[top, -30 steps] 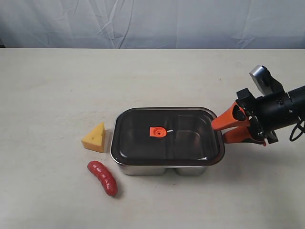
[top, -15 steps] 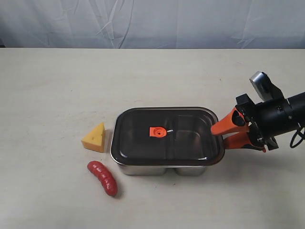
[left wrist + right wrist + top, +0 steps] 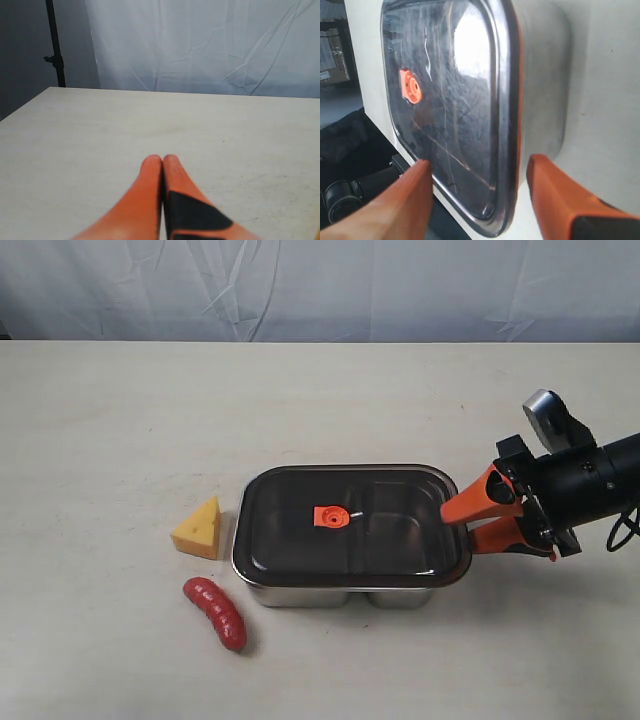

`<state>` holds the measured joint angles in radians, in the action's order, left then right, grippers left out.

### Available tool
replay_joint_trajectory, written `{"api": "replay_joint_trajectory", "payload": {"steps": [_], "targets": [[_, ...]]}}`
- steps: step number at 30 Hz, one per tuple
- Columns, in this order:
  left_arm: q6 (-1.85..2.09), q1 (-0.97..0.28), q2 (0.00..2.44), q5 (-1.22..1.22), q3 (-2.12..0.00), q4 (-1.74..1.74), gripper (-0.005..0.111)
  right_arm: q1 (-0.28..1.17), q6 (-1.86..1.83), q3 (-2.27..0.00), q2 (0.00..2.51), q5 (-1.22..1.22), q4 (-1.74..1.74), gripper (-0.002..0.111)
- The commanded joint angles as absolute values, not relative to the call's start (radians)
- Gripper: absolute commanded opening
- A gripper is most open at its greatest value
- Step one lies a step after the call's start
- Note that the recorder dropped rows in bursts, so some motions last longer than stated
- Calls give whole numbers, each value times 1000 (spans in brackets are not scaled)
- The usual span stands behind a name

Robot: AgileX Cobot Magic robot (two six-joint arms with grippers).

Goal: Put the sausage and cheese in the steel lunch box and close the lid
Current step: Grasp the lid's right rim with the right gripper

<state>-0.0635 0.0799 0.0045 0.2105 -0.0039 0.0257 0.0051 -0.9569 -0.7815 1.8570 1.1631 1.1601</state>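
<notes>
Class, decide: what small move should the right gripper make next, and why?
Probably close the right gripper on the lid: its open jaws straddle the lid rim, and the lid covers the steel lunch box while sausage and cheese lie outside.

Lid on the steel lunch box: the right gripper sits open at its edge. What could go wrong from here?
1. The right gripper is open astride the rims of the lid and the steel lunch box together; closing may clamp both and lift the box too.
2. Gripped at one end only, the glossy lid could tilt or slip out.
</notes>
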Motion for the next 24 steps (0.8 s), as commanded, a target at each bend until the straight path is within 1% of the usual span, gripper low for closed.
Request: {"api": "replay_joint_trajectory", "payload": {"steps": [1,10,20,24], "targets": [[-67,75,0,201,0,29,0,3,-969,-779,1858,1176,1153,56],[-67,75,0,201,0,29,0,3,-969,-779,1858,1129,1153,56],[-67,75,0,201,0,29,0,3,-993,-779,1858,1139,1188,56],[-67,75,0,201,0,29,0,33,-1000,-779,1860,1121,1188,56]]}}
